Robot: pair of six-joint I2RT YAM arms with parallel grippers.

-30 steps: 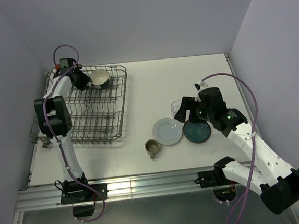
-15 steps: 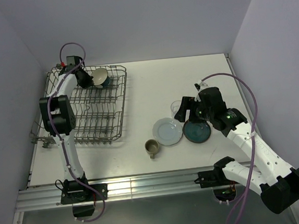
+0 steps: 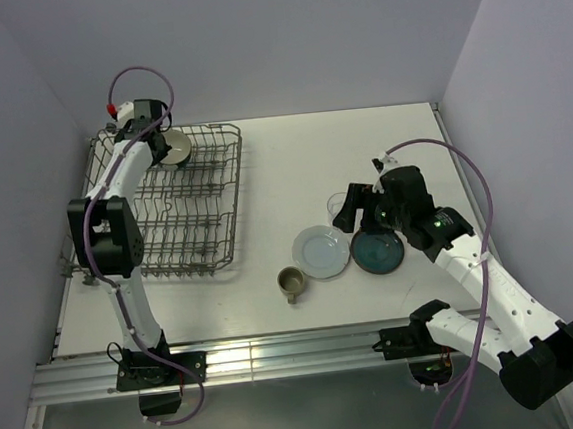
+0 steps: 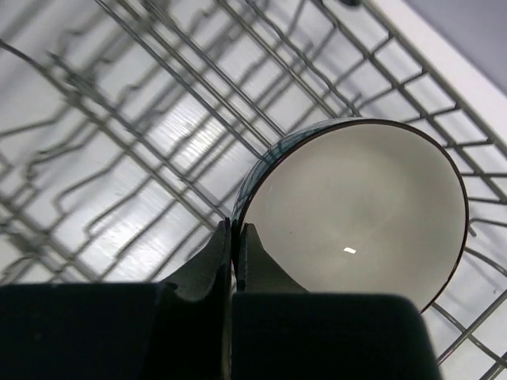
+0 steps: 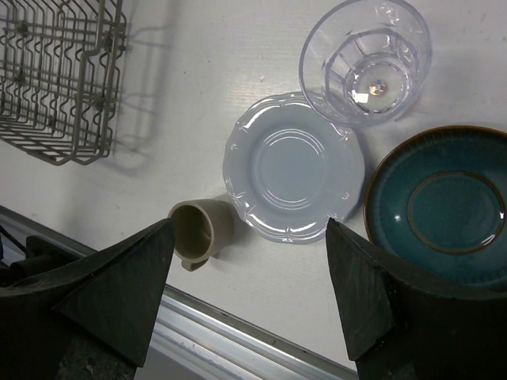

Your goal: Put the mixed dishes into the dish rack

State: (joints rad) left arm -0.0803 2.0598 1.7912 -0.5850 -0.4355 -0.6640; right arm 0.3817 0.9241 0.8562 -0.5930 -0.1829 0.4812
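Note:
The cream-inside dark-rimmed bowl point(image 3: 174, 147) is tilted on its side in the far left part of the grey wire dish rack point(image 3: 199, 220). My left gripper point(image 3: 163, 150) is shut on its rim; the left wrist view shows both fingers point(image 4: 212, 261) pinching the bowl's point(image 4: 364, 206) edge above the rack wires point(image 4: 158, 119). My right gripper point(image 3: 359, 211) is open and empty above the table, over the pale blue plate point(image 5: 293, 166), with the clear glass tumbler point(image 5: 366, 59), the dark teal plate point(image 5: 444, 202) and the small olive-brown mug point(image 5: 202, 231) around it.
On the table the tumbler point(image 3: 341, 208), pale blue plate point(image 3: 321, 252), teal plate point(image 3: 378, 253) and mug point(image 3: 291, 282) sit close together right of the rack. The rack's near corner point(image 5: 63, 79) shows in the right wrist view. Walls enclose the table.
My left gripper has turned and shifted, and the bowl has moved a little left in the rack and tipped further onto its side. The right arm has not moved.

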